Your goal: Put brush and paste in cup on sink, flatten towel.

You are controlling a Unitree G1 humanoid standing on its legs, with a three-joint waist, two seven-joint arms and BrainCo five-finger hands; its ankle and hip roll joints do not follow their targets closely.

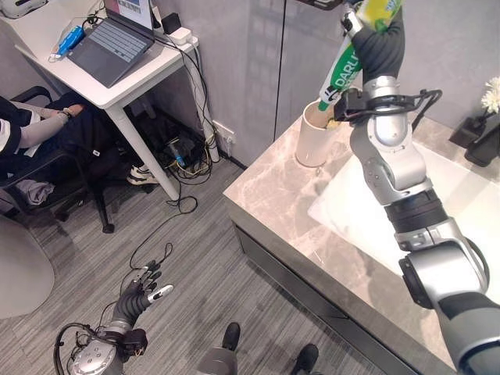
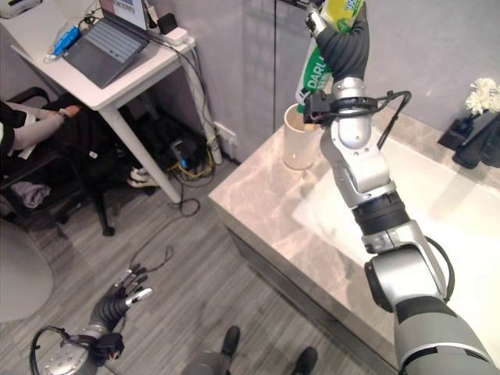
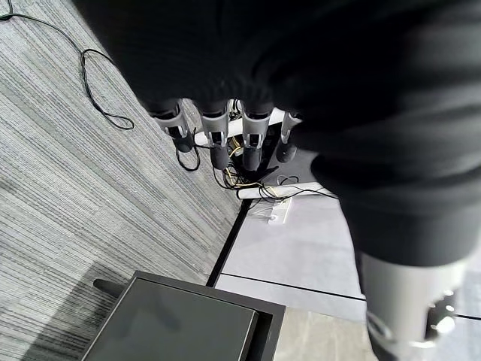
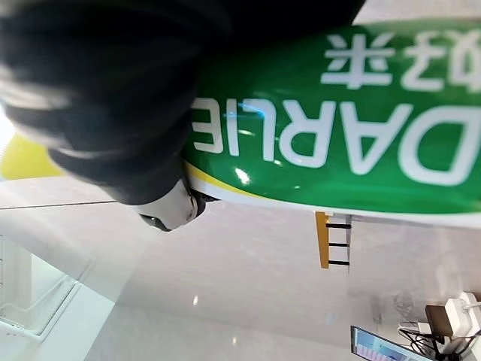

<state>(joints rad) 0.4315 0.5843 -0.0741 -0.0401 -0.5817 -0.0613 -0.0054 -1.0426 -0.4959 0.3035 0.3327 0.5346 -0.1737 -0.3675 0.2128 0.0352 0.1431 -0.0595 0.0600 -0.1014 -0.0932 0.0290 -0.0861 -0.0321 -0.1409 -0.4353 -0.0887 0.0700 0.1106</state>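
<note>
The one clear piece of print stands on the green toothpaste tube (image 4: 338,135): a brand word in large white capital letters runs along its length, with a row of smaller white Chinese characters beside it, seen upside down in the right wrist view. In the eye views the same white capitals show on the tube's lower part, below where the fingers of the right hand (image 1: 380,39) curl round it. The lit screen of the laptop (image 1: 113,43) on the white surface carries marks too small to read.
</note>
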